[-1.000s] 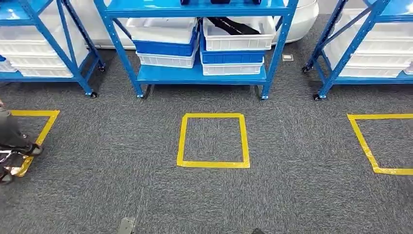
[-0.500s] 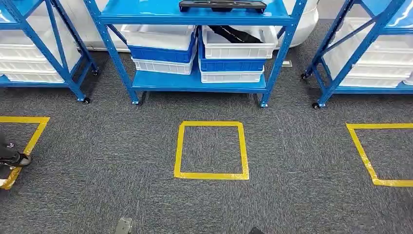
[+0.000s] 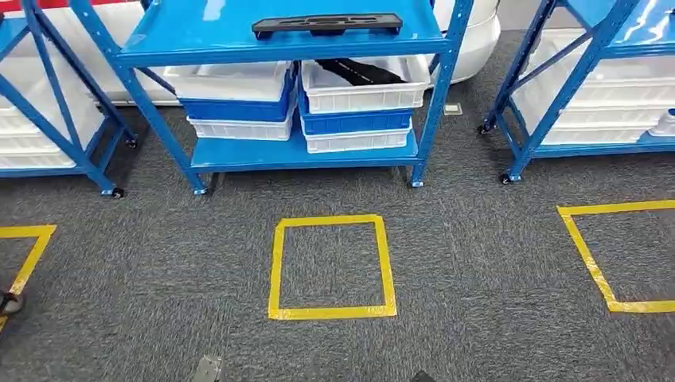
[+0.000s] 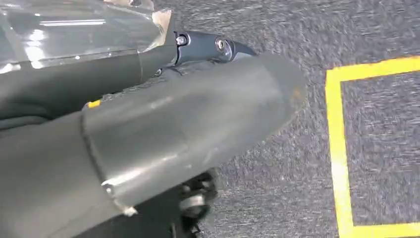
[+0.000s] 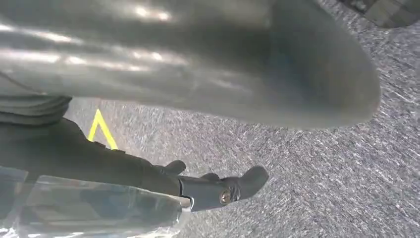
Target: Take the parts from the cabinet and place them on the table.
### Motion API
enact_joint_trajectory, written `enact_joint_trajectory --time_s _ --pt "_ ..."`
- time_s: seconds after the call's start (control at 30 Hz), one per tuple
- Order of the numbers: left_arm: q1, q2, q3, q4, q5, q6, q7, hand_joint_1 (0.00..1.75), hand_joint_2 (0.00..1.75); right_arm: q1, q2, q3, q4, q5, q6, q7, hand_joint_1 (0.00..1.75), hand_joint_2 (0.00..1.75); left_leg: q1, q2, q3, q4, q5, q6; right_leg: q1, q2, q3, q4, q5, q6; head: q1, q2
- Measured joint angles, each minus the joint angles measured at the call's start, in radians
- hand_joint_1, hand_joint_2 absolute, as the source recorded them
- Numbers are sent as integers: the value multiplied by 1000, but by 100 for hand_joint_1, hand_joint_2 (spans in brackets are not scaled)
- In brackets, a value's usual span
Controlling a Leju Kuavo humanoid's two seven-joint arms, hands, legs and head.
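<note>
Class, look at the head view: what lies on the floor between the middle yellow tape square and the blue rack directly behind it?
In the head view, bare grey carpet separates the tape square from the blue rack.

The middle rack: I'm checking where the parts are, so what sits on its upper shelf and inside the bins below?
On the middle rack, a long black part lies on the upper shelf. Below, the right white bin holds dark strips, partly hidden by the shelf. The left bins' contents are covered.
</note>
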Motion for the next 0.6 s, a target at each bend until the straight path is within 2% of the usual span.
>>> enact_joint_trajectory --time_s 0.03,0.07,0.1,0.13,0.17,0.2,0.23,0.27,0.3,0.33,0.37,0.4,0.43,0.47,0.5,0.53,0.57,0.6 --pt "0 1 0 0 0 0 0 0 0 1 0 0 0 0 0 -1 0 0 0 0 -9 -30 9 4 1 4 18 0 -13 1 0 0" --pt "0 1 0 0 0 0 1 0 0 2 1 -2 0 0 0 -2 0 0 -1 0 -6 -84 50 11 1 7 37 -1 -27 3 0 0" --pt "0 2 0 0 0 0 1 0 0 2 2 -3 0 0 0 -2 0 0 -3 0 2 -157 128 21 2 9 56 -1 -41 5 0 0" --pt "1 3 0 0 0 0 1 0 0 5 2 -5 0 0 -1 -2 0 0 -9 2 7 -231 244 39 1 9 53 -6 -55 9 0 0" --pt "3 10 0 2 0 0 2 0 0 4 7 -5 1 -1 -1 -2 0 0 -25 -3 -10 -247 252 50 13 16 83 1 -67 18 3 0" --pt "3 8 0 2 0 0 3 0 0 2 6 -5 0 -1 -3 -3 0 0 -25 -18 -1 -251 238 54 12 16 81 -11 -83 24 -2 0" --pt "5 5 0 1 0 -1 3 0 0 5 6 -6 -1 -1 -3 -4 0 0 -25 -18 13 -262 236 53 20 15 114 -23 -79 30 -1 0" --pt "1 5 0 0 0 0 2 0 0 5 6 -6 -1 -1 -3 -5 0 0 -25 -21 25 -276 235 55 22 16 125 -13 -63 44 2 0" --pt "-2 7 0 0 -1 -1 1 0 0 4 9 -6 -2 0 -5 -5 0 0 -32 -24 72 -283 248 65 25 15 145 -31 -70 54 0 0" --pt "1 6 0 -1 -1 0 1 0 0 4 6 -6 -2 0 -5 -5 0 0 -32 -19 93 -297 266 84 21 10 145 0 -83 48 6 -1" --pt "0 5 0 0 -2 -1 2 0 0 2 5 -6 -2 0 -5 -5 0 0 -35 -17 110 -297 258 90 21 10 120 56 -84 44 3 -1" --pt "-5 5 0 0 -2 -1 2 0 0 1 6 -6 -2 0 -4 -6 0 0 -39 -17 120 -297 244 99 17 10 69 128 -93 40 5 -1" --pt "-6 5 0 0 -2 -1 2 0 0 1 4 -7 -2 0 -4 -6 0 0 -41 -19 130 -297 233 99 16 10 23 180 -119 37 3 -1" --pt "-6 6 0 0 -2 -1 2 0 0 6 3 -7 -2 0 -4 -6 0 0 -43 -24 139 -297 220 99 17 10 -22 218 -147 35 6 -1" --pt "-5 5 0 0 -2 -1 2 0 0 9 3 -7 -2 0 -4 -4 0 0 -43 -27 151 -297 211 98 20 10 -45 217 -145 41 8 -1" --pt "-3 5 0 0 -2 -2 3 0 0 10 1 -8 -2 0 -4 -2 0 0 -46 -30 162 -297 202 96 21 10 -46 180 -117 53 6 -1" --pt "-3 4 0 0 -4 -4 4 0 0 10 1 -9 -2 0 -4 -1 0 0 -47 -31 174 -297 193 94 21 10 -31 102 -66 66 8 -1" --pt "-4 4 0 0 -8 -4 5 0 0 9 1 -11 -2 0 -5 0 0 0 -48 -33 187 -297 184 91 23 8 -1 3 -3 77 8 -1"
